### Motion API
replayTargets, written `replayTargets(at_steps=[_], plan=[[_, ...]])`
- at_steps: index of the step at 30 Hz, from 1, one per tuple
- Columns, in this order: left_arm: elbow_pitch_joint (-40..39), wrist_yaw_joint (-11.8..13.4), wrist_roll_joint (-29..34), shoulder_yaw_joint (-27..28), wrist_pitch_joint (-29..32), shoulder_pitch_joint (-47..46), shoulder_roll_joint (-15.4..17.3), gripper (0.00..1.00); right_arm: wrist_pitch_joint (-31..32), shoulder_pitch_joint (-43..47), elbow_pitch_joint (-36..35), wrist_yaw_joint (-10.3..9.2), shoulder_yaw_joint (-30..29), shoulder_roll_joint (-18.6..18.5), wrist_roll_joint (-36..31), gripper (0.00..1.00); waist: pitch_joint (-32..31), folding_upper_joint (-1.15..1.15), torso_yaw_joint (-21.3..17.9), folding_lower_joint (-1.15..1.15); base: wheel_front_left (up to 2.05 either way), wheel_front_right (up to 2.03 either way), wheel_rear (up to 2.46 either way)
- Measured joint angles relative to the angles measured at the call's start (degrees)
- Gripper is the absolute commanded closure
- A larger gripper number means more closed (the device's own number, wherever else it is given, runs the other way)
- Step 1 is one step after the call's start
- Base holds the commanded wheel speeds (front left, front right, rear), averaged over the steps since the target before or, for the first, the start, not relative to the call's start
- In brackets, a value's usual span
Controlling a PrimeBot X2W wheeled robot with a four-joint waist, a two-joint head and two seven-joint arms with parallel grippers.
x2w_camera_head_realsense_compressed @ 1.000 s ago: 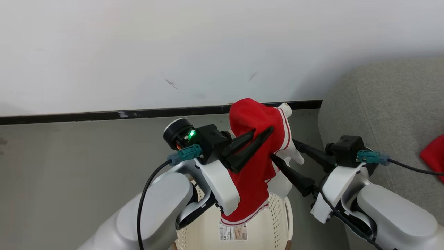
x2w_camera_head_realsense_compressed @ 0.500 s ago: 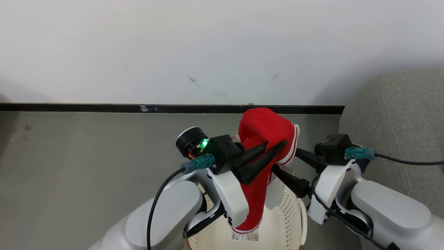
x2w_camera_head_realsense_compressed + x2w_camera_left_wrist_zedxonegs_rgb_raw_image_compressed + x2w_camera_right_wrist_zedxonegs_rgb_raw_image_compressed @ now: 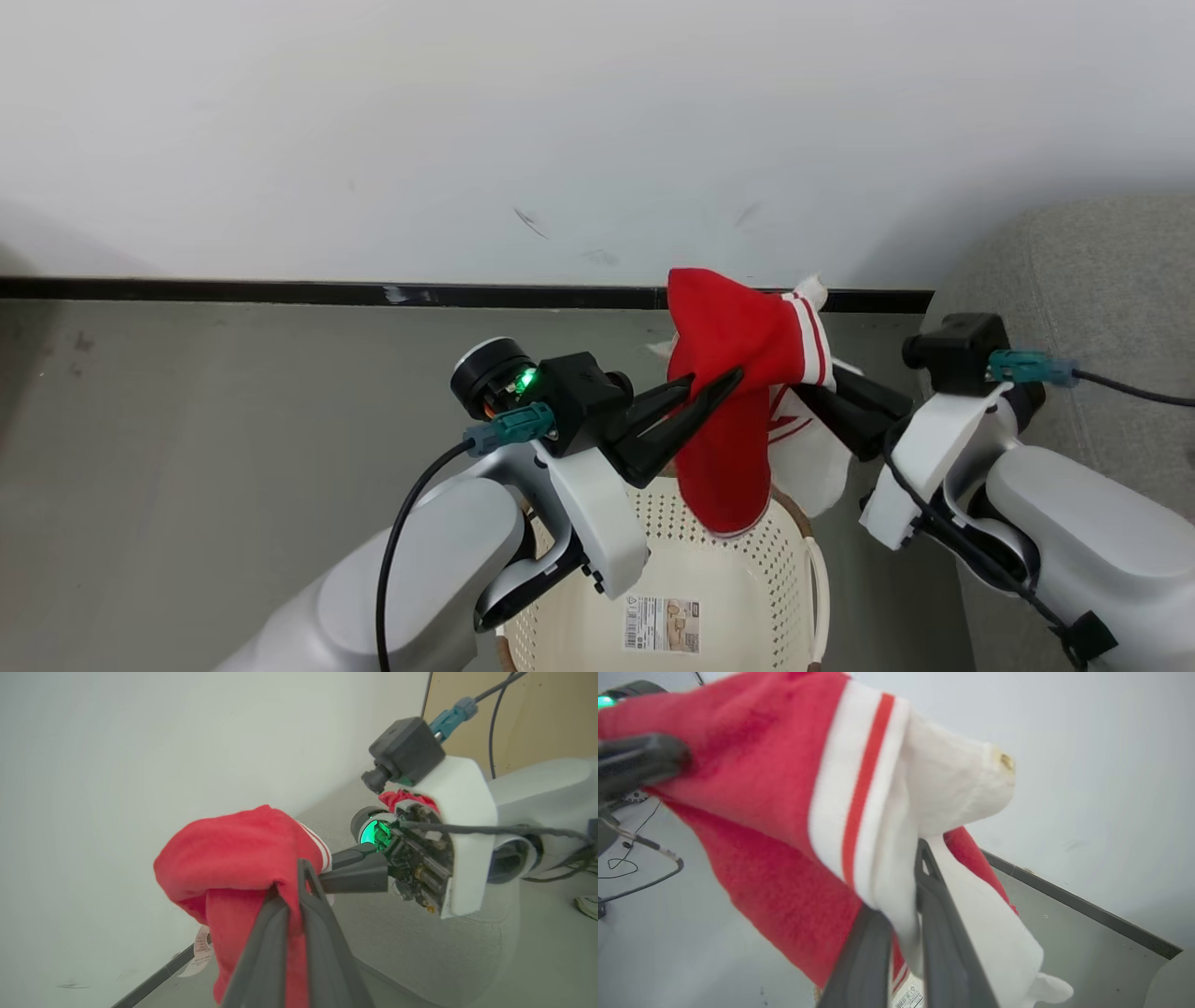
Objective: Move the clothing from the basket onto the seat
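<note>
Held clothing (image 3: 738,373) hangs over basket (image 3: 752,560), wall (image 3: 467,140) behind, seat (image 3: 1111,271) right.

One soft bright-red garment with white stripe trim (image 3: 733,373) is counted at centre frame. A further red patch (image 3: 401,799), right of centre in the left wrist view, is too hidden to be identified. One oval cream-white perforated plastic basket (image 3: 775,579) with one barcode sticker (image 3: 661,623) is counted at the bottom, and one light-grey fabric sofa (image 3: 1102,271) at the right. Two dark long-fingered grippers are counted: the left gripper (image 3: 717,375) and the right gripper (image 3: 822,397).
</note>
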Motion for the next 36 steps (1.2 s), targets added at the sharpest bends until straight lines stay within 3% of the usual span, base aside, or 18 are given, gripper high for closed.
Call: replayTargets(at_steps=[5,6,7,8,20,36], plan=[[0.4,0.0,-0.2,0.2,0.0,0.0,0.1,1.00,0.0,0.1,-1.1,0.00,-3.0,-0.1,0.0,1.00,-0.1,0.00,-0.7,0.00,0.00,0.00,0.00],[0.4,0.0,-0.3,0.3,0.0,0.0,0.1,0.81,0.0,0.1,-1.3,0.00,-3.4,-0.1,0.0,1.00,-0.1,0.00,-0.8,0.01,0.00,0.00,0.00],[0.4,0.0,-0.4,0.5,0.0,0.0,0.1,0.23,0.0,0.1,-1.6,0.00,-3.9,-0.2,-0.1,1.00,-0.1,0.00,-1.0,0.00,0.00,0.00,0.00],[0.5,0.0,-0.4,0.7,-0.1,0.0,0.1,0.00,0.0,0.2,-1.9,0.00,-4.3,-0.3,-0.1,1.00,-0.2,0.00,-1.2,0.00,0.00,0.00,0.00],[0.2,0.7,-1.3,3.3,-2.3,0.0,0.3,0.00,0.0,4.3,-2.6,0.00,-9.6,-2.1,-1.7,1.00,-0.4,0.00,-3.7,0.00,0.00,0.00,0.00],[0.7,0.6,-1.3,2.5,-3.3,0.5,1.6,0.00,0.0,10.7,-7.3,0.00,-27.9,-6.0,-7.3,1.00,-0.6,0.00,-9.9,0.00,0.00,0.00,0.00]])
